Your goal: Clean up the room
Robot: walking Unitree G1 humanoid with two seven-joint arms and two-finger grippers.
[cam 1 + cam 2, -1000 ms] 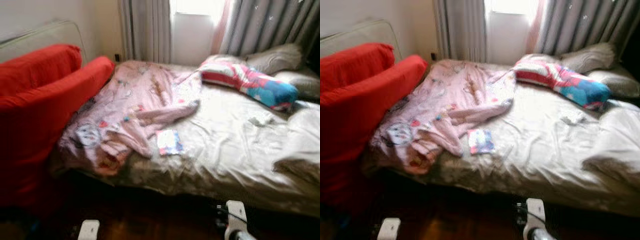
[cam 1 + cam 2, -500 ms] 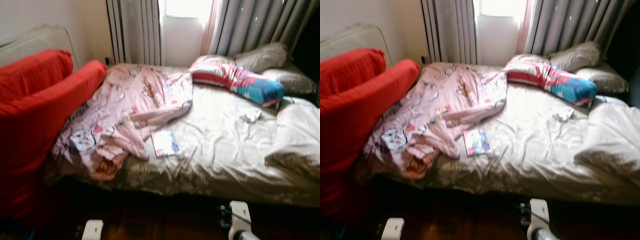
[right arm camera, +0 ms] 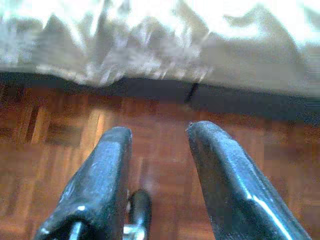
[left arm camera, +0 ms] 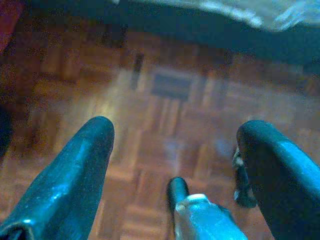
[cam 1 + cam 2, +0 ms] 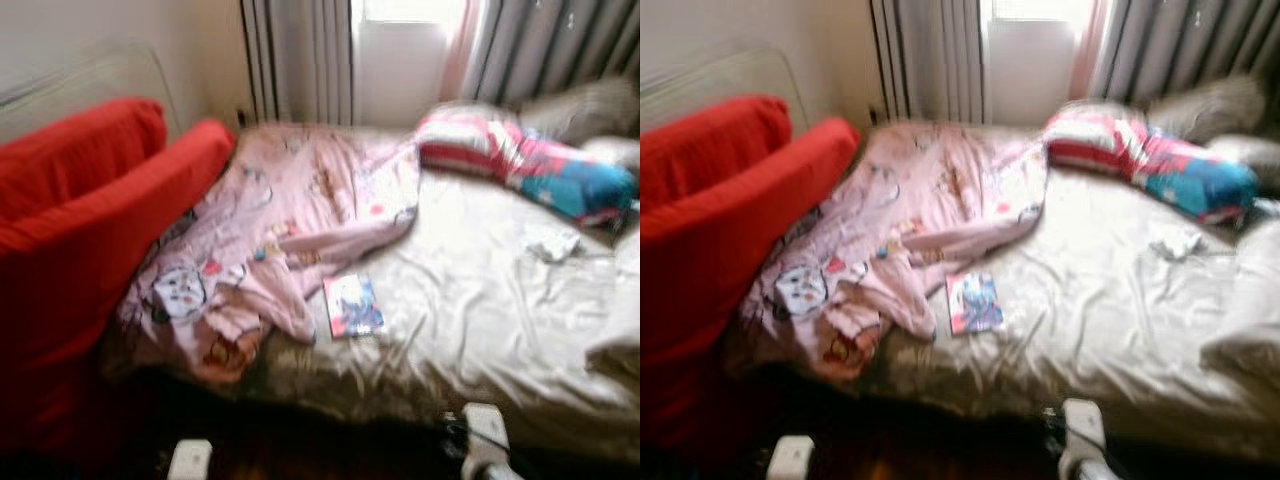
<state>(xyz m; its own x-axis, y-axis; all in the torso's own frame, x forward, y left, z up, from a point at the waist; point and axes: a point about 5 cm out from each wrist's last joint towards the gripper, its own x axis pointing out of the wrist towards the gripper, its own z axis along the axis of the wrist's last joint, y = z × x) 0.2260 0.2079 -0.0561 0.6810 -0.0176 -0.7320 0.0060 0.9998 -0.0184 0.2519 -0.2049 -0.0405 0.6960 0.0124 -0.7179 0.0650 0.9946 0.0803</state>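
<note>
Leftward shift of the blurred head camera, nothing on the bed (image 5: pixel 480 300) moved; pillows cut off. Pink blanket (image 5: pixel 280 230) rumpled beside a booklet (image 5: pixel 353 305). Left gripper (image 4: pixel 175 150) and right gripper (image 3: pixel 157 150) released.

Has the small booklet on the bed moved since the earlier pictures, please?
No. The booklet lies at the same spot beside the pink blanket's lower edge on the sheet. The whole picture shifted, so the camera moved, not the booklet.
</note>
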